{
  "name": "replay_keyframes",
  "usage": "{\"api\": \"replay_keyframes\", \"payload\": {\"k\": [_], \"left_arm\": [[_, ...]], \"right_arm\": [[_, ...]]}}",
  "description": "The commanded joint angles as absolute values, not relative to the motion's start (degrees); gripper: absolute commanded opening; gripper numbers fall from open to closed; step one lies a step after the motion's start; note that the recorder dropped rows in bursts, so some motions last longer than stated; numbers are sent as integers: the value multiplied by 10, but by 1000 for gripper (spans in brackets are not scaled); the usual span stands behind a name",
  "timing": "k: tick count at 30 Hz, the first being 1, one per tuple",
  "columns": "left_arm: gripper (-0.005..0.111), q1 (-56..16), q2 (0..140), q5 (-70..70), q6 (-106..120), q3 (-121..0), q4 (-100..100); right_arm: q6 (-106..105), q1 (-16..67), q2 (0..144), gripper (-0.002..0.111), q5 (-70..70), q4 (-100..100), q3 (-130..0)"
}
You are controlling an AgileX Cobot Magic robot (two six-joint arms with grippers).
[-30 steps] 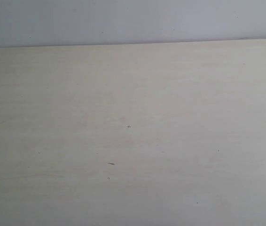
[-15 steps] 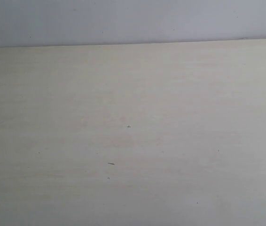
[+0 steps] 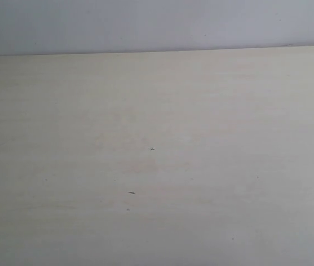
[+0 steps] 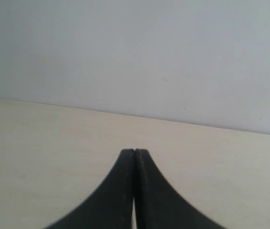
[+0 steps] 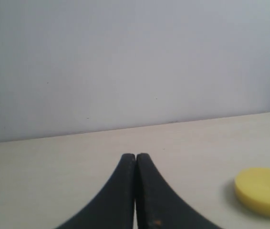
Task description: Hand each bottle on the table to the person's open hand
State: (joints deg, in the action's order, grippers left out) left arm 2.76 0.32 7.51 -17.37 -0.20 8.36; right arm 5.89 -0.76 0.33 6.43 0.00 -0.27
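No bottle and no hand shows in any view. The pale cream table (image 3: 157, 138) fills the exterior view, bare except for a few tiny dark specks, and neither arm appears there. In the left wrist view my left gripper (image 4: 134, 151) is shut, its two black fingertips pressed together over the table (image 4: 39, 143) with nothing between them. In the right wrist view my right gripper (image 5: 135, 156) is likewise shut and holds nothing above the table (image 5: 44, 162).
A flat yellow round disc (image 5: 263, 192) lies on the table beside my right gripper in the right wrist view. A plain pale grey wall (image 3: 157, 25) rises behind the table's far edge.
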Motion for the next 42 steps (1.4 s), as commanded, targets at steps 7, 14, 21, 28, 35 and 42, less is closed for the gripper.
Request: {"api": "replay_keyframes", "payload": {"k": [7, 14, 21, 28, 35, 42], "left_arm": [[0, 23, 0, 74, -173, 0, 88], [0, 31, 0, 74, -173, 0, 88], [0, 46, 0, 74, -173, 0, 88], [0, 57, 0, 74, -172, 0, 88], [0, 57, 0, 74, -172, 0, 88], [0, 57, 0, 74, -172, 0, 88]], "right_arm": [[76, -10, 0, 0, 79, -19, 0], [76, -10, 0, 0, 79, -19, 0], [76, -10, 0, 0, 79, -19, 0], [77, -10, 0, 0, 79, -19, 0], [77, -10, 0, 0, 80, -19, 0], [77, -10, 0, 0, 91, -19, 0]]}}
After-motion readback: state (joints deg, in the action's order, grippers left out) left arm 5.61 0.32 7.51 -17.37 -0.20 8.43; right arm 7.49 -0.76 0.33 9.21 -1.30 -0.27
